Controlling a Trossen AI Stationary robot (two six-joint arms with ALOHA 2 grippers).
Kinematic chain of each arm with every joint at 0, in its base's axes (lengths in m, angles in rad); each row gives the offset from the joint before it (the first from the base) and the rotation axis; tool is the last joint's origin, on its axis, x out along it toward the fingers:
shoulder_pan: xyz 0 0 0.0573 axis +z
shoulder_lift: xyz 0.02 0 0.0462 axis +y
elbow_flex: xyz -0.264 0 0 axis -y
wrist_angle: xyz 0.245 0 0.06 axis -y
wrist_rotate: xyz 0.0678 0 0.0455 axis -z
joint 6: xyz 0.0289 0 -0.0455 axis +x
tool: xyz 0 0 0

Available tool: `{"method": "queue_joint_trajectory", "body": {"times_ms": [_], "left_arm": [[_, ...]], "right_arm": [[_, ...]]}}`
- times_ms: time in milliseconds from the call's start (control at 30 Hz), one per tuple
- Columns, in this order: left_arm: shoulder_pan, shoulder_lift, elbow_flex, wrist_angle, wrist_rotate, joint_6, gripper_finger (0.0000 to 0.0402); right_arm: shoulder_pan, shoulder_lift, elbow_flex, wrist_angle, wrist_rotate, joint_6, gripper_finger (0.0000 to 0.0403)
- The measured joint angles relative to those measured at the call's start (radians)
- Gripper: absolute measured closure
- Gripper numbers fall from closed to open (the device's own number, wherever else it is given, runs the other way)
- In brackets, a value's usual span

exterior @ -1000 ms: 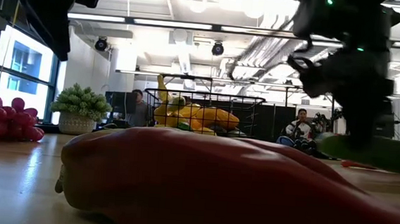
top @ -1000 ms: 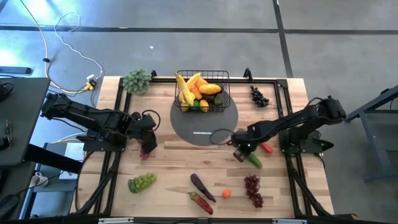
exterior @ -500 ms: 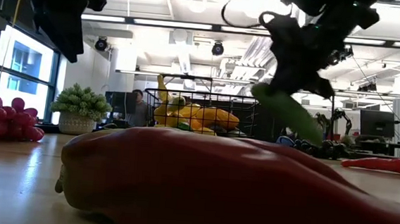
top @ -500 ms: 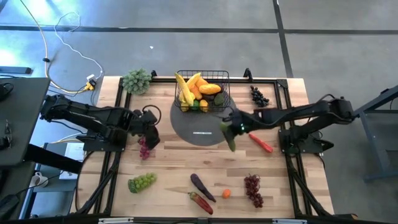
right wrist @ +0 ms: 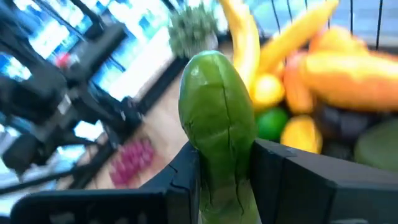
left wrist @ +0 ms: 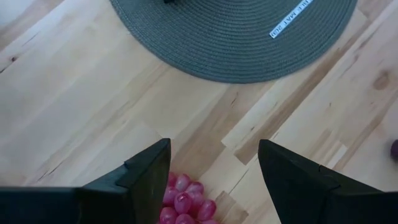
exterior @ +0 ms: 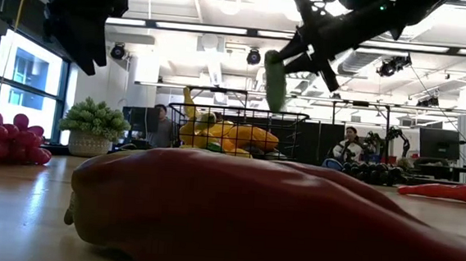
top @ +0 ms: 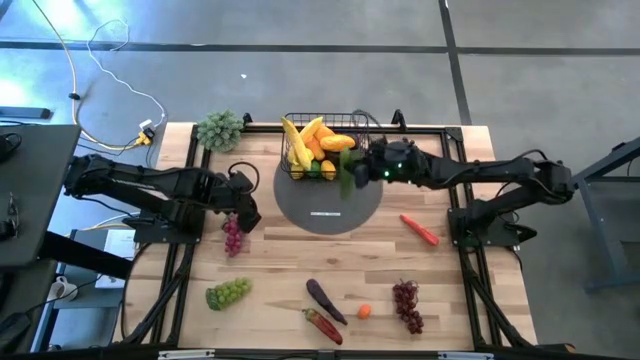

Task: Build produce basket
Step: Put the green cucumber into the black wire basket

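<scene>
The black wire basket (top: 326, 146) stands on the far part of the round grey mat (top: 322, 208). It holds bananas, mangoes and other produce. My right gripper (top: 362, 172) reaches in from the right and is shut on a green cucumber (top: 346, 182) (exterior: 275, 81), just off the basket's near right corner. My left gripper (top: 243, 207) hangs open at the mat's left edge. A pink grape bunch (left wrist: 185, 205) lies on the wood below it, between its fingers and untouched. My right gripper pinches the cucumber's sides (right wrist: 219, 163) between its two fingers, near one end. The fingers come from the table's right, slanting a little downward, and lie across it. The cucumber is lifted clear, and its free end (exterior: 275, 105) hangs below the fingers.
More produce lies on the wood: green grapes (top: 228, 293), an eggplant (top: 325, 298), a red pepper (top: 323, 325), dark red grapes (top: 406, 304), a red chili (top: 420, 229) and dark grapes (top: 417, 154). A leafy bunch (top: 220, 130) stands at the far left.
My right gripper has risen from the wood right of the mat and swung toward the far edge, up to the basket. It has tipped from pointing down to nearly level. The cucumber has gone with it, lifted clear. My left gripper has shifted slightly, uncovering the pink grapes.
</scene>
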Motion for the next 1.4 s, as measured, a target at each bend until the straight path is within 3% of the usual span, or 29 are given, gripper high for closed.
{"method": "queue_joint_trajectory", "body": {"times_ms": [400,700,1133,1400], "left_arm": [[0.041,0.0,0.0,0.032,-0.003,-0.025,0.017],[0.085,0.0,0.0,0.043,-0.008,-0.026,0.017],[0.154,0.0,0.0,0.077,-0.008,-0.027,0.017],[0.157,0.0,0.0,0.094,-0.008,-0.025,0.017]], "right_arm": [[-0.189,0.0,0.0,0.154,-0.069,-0.05,0.0328],[-0.312,0.0,0.0,0.111,-0.115,-0.194,0.0328],[-0.328,0.116,0.0,0.065,-0.14,-0.257,0.0327],[-0.339,0.148,0.0,0.068,-0.101,-0.254,0.0276]]}}
